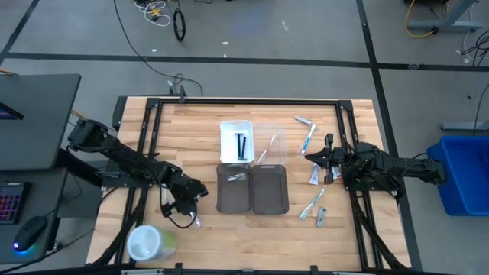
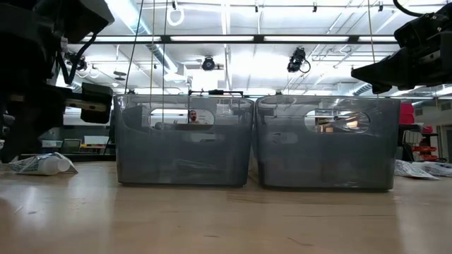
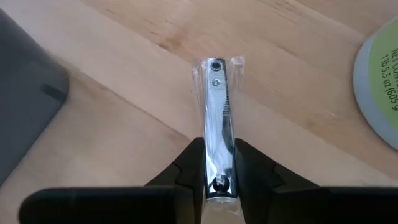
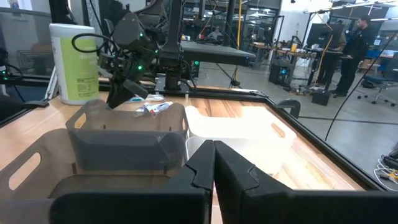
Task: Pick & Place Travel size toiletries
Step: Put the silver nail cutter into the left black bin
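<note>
Toiletries are partly sorted: some lie in the trays (image 1: 252,191), several remain on the table (image 1: 199,130). Left pincer (image 3: 217,177) pinches a wrapped nail clipper (image 3: 216,124); right pincer (image 4: 213,163), pressed together, hovers empty.

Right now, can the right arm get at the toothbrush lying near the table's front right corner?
Probably yes. The toothbrush lies in the open on the table, just in front of the right gripper, with nothing lying across it. The jaws are shut and empty, so they would have to open first.
</note>
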